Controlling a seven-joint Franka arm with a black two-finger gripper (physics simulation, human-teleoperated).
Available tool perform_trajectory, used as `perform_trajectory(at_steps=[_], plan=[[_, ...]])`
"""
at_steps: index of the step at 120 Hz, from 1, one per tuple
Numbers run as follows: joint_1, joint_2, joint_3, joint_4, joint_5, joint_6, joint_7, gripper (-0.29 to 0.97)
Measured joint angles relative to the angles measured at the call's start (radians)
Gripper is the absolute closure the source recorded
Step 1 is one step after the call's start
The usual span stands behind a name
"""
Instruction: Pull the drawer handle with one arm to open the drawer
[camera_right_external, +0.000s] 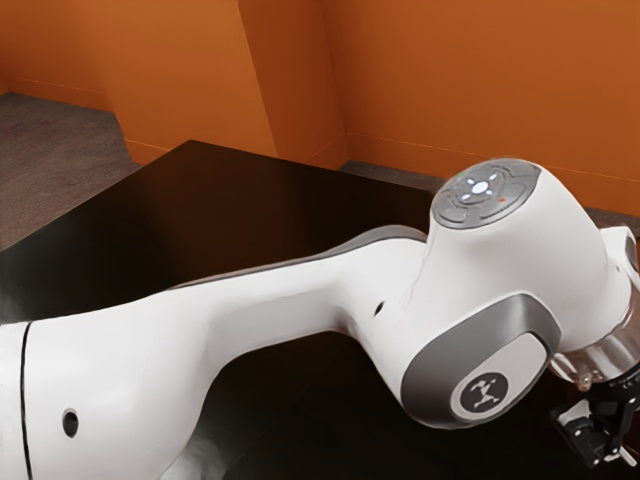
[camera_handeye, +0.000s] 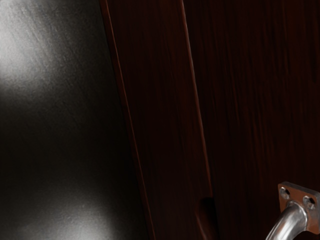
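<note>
In the wrist view a dark wooden drawer front (camera_handeye: 240, 100) stands close before my hand. A curved metal handle (camera_handeye: 290, 222) rises from a square mounting plate (camera_handeye: 299, 197) with two screws, just beside the hand. In the exterior view my gripper (camera_right_external: 600, 438) sits at the lower right corner, largely hidden behind the white arm (camera_right_external: 300, 310). The drawer cabinet itself is hidden by the arm in that view. I cannot tell from these views whether the drawer is pulled out.
A glossy black tabletop (camera_right_external: 230, 210) spreads under the arm and also lies beside the cabinet's edge (camera_handeye: 50, 125). Orange walls (camera_right_external: 450, 70) close off the back, with grey floor (camera_right_external: 50, 150) at the exterior view's left.
</note>
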Motion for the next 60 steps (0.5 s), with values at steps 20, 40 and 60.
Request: perform_trajectory(at_steps=[20,40,60], plan=[[0.001,0.025,0.000,0.026,0.000,0.002,-0.010,0.00],[-0.003,0.023,-0.001,0.024,0.000,0.003,-0.017,0.00],[-0.008,0.023,-0.001,0.023,0.002,0.003,-0.022,0.05]])
